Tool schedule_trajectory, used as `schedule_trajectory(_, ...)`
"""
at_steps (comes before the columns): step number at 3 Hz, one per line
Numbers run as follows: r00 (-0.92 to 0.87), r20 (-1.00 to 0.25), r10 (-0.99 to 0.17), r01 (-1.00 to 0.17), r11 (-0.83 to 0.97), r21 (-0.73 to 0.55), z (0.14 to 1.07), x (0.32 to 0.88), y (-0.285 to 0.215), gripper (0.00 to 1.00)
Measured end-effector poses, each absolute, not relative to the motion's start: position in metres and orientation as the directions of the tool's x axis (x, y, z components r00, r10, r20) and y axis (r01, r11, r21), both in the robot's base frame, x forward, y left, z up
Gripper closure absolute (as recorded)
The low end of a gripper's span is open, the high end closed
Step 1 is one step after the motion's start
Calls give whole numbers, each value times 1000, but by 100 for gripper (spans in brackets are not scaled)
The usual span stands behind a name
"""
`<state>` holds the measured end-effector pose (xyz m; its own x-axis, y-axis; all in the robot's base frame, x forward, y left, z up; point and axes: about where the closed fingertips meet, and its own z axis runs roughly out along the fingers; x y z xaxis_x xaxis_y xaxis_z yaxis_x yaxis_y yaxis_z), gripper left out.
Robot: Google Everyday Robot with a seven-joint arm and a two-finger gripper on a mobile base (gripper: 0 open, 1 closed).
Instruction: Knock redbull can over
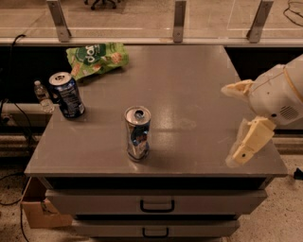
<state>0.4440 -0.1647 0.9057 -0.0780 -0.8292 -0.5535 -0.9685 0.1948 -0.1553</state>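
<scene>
Dark blue can (66,94) sits by the table's (189,71) L edge, w/ a crinkly green bag (97,57) behind it. Redbull can (138,133), slim dented silver, stands upright front-centre, smooth grey top open round it. My gripper (227,125) hangs over the R front edge, cream fingers spread wide, well apart from it.

Silver, blue-and-red redbull can (138,134) on grey table (189,85); cream gripper (232,125) at its right edge.

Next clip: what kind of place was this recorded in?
Probably an office or lab workspace: a grey drawer cabinet, a glass partition on metal posts behind it, and an office chair base beyond. The gripper hangs at the cabinet's right edge, apart from the redbull can.
</scene>
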Motion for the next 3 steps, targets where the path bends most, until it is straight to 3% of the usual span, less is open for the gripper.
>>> schedule_trajectory(1,-27,-724,-689,-980,160,-115,895,451,-129,0)
schedule_trajectory(3,14,-893,-449,-991,110,-71,911,443,-54,0)
